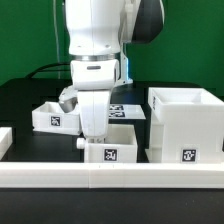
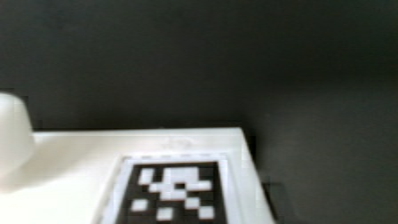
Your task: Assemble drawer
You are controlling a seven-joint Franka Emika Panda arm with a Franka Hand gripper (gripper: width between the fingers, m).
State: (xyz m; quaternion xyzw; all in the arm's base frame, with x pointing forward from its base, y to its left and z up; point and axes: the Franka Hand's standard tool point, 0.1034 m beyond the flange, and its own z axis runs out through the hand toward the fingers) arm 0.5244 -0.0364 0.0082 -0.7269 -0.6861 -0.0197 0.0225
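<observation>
The small drawer box (image 1: 112, 150) sits at the near middle of the black table (image 1: 20, 95), just behind the white rail (image 1: 110, 180) along the near edge. My wrist view shows one of its white faces (image 2: 89, 150) and the tag (image 2: 173, 190) on it, close under me. My gripper (image 1: 92, 136) hangs right at the box's edge on the exterior view's left. My own hand hides the fingers there, so I cannot tell whether they are spread or pinched on the wall.

I judge this to be the moving step for this box, with nothing yet slotted together. The next move calls for a lift and carry to the exterior view's right, squared up with the cabinet's opening.

I count three white parts. There are two small drawer boxes, this one and a second (image 1: 52, 116) farther back on the exterior view's left. The third is the tall open cabinet (image 1: 186, 125) on the exterior view's right, well apart from my hand.
</observation>
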